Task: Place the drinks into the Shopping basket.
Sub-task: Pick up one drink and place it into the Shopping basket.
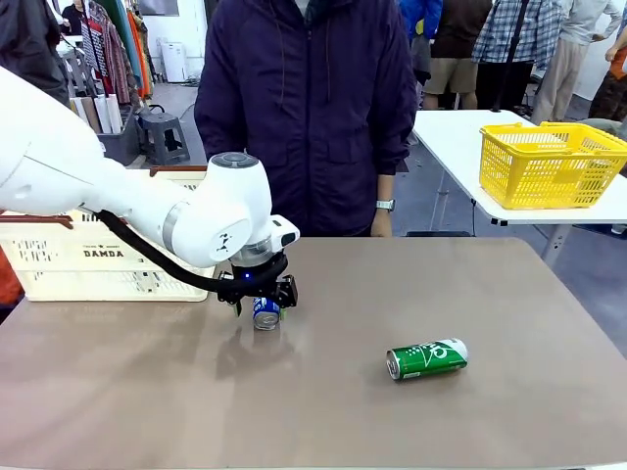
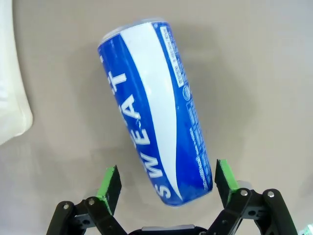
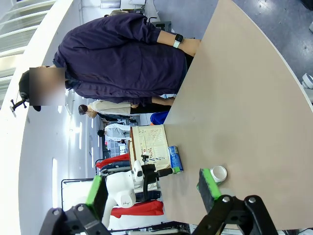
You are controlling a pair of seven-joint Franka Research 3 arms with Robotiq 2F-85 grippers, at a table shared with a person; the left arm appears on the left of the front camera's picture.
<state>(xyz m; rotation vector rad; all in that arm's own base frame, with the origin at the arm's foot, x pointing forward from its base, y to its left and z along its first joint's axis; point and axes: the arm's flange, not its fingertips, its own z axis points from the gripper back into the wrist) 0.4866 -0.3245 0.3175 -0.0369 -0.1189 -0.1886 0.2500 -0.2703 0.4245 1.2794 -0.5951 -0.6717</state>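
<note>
Drinks (image 1: pixel 427 358): two in sight, both out on the table (image 1: pixel 509 294), none seen going into the basket yet.

Nearest is the green can (image 1: pixel 427 358), lying on its side toward the robot's right, untouched and well apart from either arm. Its silver end also shows in the right wrist view (image 3: pixel 218 173).

Next is the blue-and-white can (image 1: pixel 265 313), lying on its side toward the left. The left gripper (image 1: pixel 260 294) is down right over it. In the left wrist view the can (image 2: pixel 154 112) has its near end between the green pads (image 2: pixel 108 188), with gaps on both sides. The jaws are spread and not clamped, so no grasp yet.

The right gripper (image 3: pixel 151 188) hangs clear above the table, fingers wide apart, nothing in them.

Beyond is the Shopping basket (image 1: pixel 108 259), at the far left of the table just behind the left arm and near the blue can. Its inside is hidden, so I can't tell if any cans are in it.

Farther still, a person (image 1: pixel 309 108) stands at the far edge, hands not on anything. A yellow basket (image 1: pixel 549 162) sits on a separate table behind and is not part of this.

Progress judgement: early. The step in hand is closing on the blue can; left are the lift, the drop into the basket, then the green can.
</note>
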